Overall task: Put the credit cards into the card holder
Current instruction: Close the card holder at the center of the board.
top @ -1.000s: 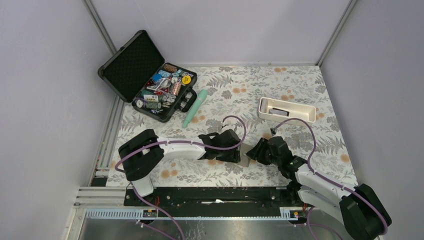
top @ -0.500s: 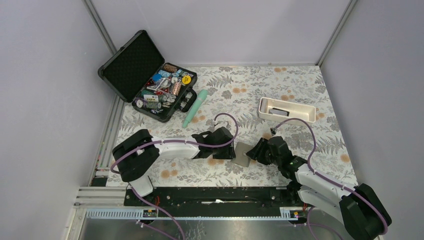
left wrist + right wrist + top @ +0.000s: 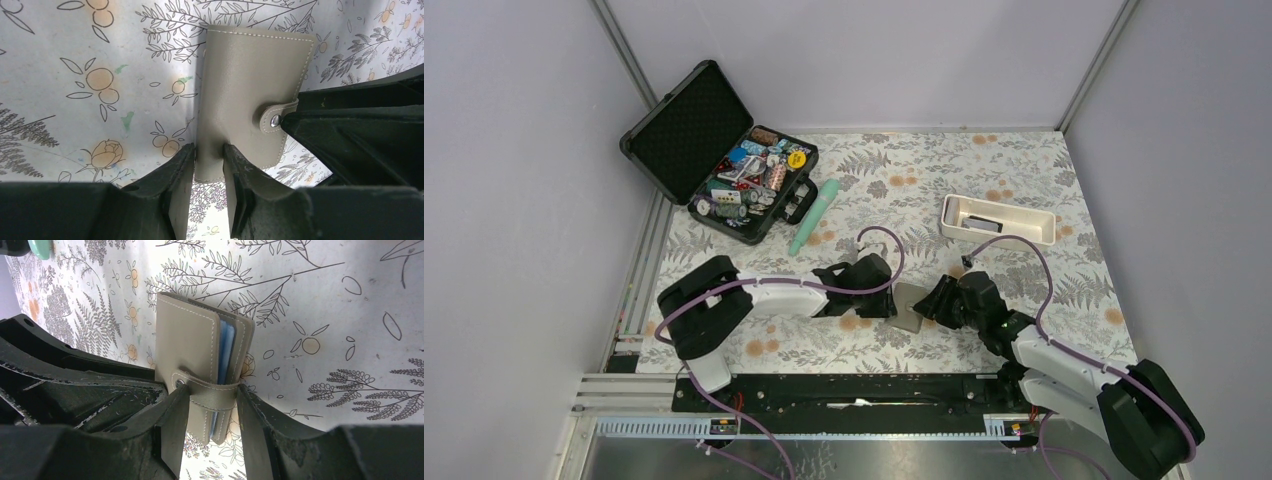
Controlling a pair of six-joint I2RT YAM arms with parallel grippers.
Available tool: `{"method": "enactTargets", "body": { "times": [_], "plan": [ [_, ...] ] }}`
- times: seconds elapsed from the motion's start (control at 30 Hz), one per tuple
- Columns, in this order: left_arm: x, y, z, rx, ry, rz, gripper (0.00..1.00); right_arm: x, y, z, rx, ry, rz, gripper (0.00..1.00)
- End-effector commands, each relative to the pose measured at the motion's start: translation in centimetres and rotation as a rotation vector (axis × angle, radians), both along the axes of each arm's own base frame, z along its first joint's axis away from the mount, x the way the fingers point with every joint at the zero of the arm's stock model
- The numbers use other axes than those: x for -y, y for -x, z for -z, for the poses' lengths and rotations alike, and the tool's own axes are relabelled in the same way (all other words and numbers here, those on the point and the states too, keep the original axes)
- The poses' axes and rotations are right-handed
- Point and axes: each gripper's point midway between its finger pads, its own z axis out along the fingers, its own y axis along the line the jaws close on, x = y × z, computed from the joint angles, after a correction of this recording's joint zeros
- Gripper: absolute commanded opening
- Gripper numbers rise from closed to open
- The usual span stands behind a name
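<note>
Obs, standing at the table: the card holder (image 3: 909, 305) sits at the middle of the floral table cover (image 3: 1024, 180), caught between the 2 grippers, which meet head-on.

Left gripper (image 3: 207, 151): fingers drawn narrow on the holder's near corner by the fold. Both pads look to be in contact, so I read it as a pinch on the holder. Purpose, I judge: to anchor the fold side so the holder cannot slide or swing.

Right gripper (image 3: 212, 392): fingers set either side of the opposite edge, squeezing through the holder's thickness right at the strap (image 3: 200, 387). The strap is wrapped over and its snap (image 3: 275, 120) appears fastened.

1 blue credit card (image 3: 223, 347) shows edge-on between the flaps, already inside. No other card can be made out from here. The white tray (image 3: 946, 215) holds something dark that I cannot identify.

Pose: both arms lie low and stretched out over the table, forearms close to level, wrists turned inward. The left reaches in from the left, and the right comes in slantwise from the near right corner.

Judgement: a 2-sided hold to steady or press the loaded holder; task looks near its end
</note>
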Motion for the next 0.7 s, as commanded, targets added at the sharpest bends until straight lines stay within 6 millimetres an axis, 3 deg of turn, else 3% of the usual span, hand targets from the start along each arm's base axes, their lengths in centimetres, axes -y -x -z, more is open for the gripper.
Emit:
{"method": "enactTargets", "body": {
  "times": [0.0, 0.67],
  "plan": [
    [-0.1, 0.5, 1.5, -0.014, -0.053, 0.019, 0.30, 0.5, 2.4, 2.2, -0.099, 0.031, -0.038, 0.48],
    [-0.6, 0.7, 1.5, 0.022, -0.148, 0.051, 0.29, 1.2, 1.2, 2.8, -0.076, 0.114, -0.024, 0.51]
  ]
}}
